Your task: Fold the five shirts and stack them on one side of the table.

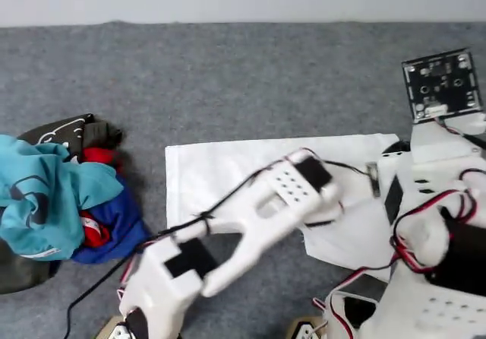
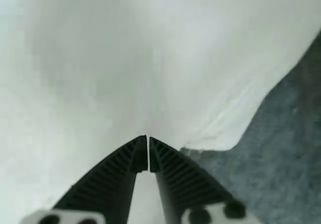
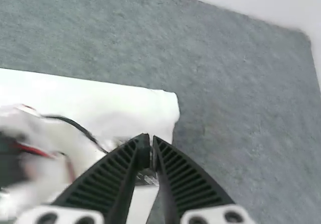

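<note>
On the grey carpeted desk [image 1: 250, 73], a white cloth shirt [image 1: 220, 172] is lying spread flat near the middle, its straight edges running along the far and left sides. Close beside it, by the desk's left edge, a loose heap of unfolded garments is sitting: a crumpled teal shirt [image 1: 38, 194] is lying on top, a dark blue shirt [image 1: 114, 225] is showing beneath it on the side nearest the white one, a red shirt [image 1: 97, 155] is peeking out between them, and a black shirt with a white print [image 1: 64, 132] is sticking out at the far end. The white plastic left arm [image 1: 250, 217] is stretching from the near edge across the white shirt. The left pincer [image 2: 148, 156] is pressing its black ridged jaws together right at the white cloth, beside the shirt's hem; whether any fabric is caught between them cannot be told. The right arm [image 1: 433, 225] is standing by the shirt's right end. The right pincer [image 3: 151, 151] is keeping its jaws closed tip to tip with nothing in them, hanging over a corner of the white shirt.
</note>
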Tool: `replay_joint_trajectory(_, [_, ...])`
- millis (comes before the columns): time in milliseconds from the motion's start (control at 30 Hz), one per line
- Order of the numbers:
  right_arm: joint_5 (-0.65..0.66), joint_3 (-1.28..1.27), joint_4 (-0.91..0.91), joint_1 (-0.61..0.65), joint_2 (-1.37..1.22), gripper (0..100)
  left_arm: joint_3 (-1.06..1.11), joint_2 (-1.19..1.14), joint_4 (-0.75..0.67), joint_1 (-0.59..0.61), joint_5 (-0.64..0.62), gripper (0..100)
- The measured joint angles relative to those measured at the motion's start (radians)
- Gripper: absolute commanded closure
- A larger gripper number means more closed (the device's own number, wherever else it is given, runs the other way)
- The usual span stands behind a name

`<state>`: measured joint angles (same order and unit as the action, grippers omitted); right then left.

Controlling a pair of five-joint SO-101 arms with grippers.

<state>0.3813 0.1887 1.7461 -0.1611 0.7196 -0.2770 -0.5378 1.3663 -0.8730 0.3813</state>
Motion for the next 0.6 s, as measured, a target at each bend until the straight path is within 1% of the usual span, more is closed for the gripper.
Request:
replay_joint_trajectory(67, [-0.005, 0.000, 0.000, 0.006, 0.000, 98.1, -0.089, -0.066, 0.057, -0.028, 0.000, 85])
replay_joint_trajectory(133, [-0.005, 0.000, 0.000, 0.006, 0.002, 98.1, -0.186, -0.130, 0.114, -0.054, 0.000, 83])
replay_joint_trajectory(267, [-0.005, 0.000, 0.000, 0.011, 0.003, 98.1, -0.376, -0.259, 0.229, -0.100, 0.000, 83])
replay_joint_trajectory(400, [-0.005, 0.000, 0.000, 0.011, 0.003, 98.1, -0.555, -0.382, 0.311, -0.120, 0.000, 83])
replay_joint_trajectory(600, [-0.025, 0.000, 0.000, 0.011, 0.003, 98.1, -0.772, -0.543, 0.356, -0.121, 0.000, 83])
